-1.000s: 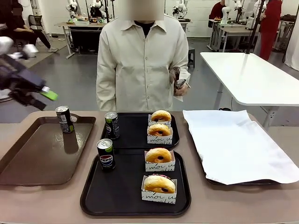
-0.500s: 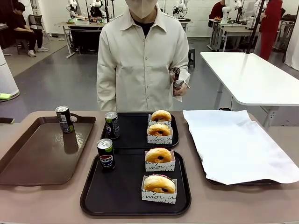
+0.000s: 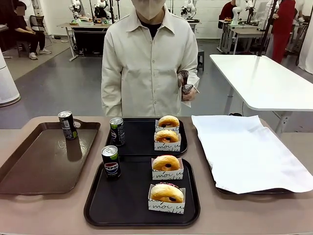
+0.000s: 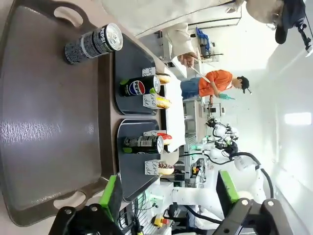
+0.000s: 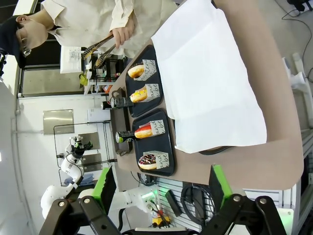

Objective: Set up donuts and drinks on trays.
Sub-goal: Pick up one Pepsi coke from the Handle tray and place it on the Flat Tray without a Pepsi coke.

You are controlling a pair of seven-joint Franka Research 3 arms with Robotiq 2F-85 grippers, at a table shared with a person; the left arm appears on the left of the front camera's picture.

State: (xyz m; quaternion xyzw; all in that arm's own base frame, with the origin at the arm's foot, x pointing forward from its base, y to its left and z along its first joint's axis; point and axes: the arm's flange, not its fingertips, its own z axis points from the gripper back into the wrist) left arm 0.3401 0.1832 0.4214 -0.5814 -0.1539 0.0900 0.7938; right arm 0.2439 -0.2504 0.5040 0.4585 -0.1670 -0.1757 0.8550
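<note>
Two black trays lie mid-table, the far one (image 3: 142,145) and the near one (image 3: 126,200). The far tray holds two sleeved donuts (image 3: 168,121) (image 3: 167,136) and a dark can (image 3: 117,131). The near tray holds two more donuts (image 3: 166,163) (image 3: 167,193) and a Pepsi can (image 3: 111,161). A third can (image 3: 67,125) stands on the brown tray (image 3: 39,166). My left gripper (image 4: 168,196) is open and empty, raised off to the side of the brown tray (image 4: 49,122). My right gripper (image 5: 161,188) is open and empty, well off the table's paper-lined side.
A tray lined with white paper (image 3: 244,152) sits at the right. A person in a cream shirt stands at the far side holding tongs (image 3: 185,83) close to the body. A white table (image 3: 264,78) stands behind on the right.
My left gripper, raised at the left edge of the front view a second ago, has pulled back out of that view. Cans, donuts and trays have not moved.
</note>
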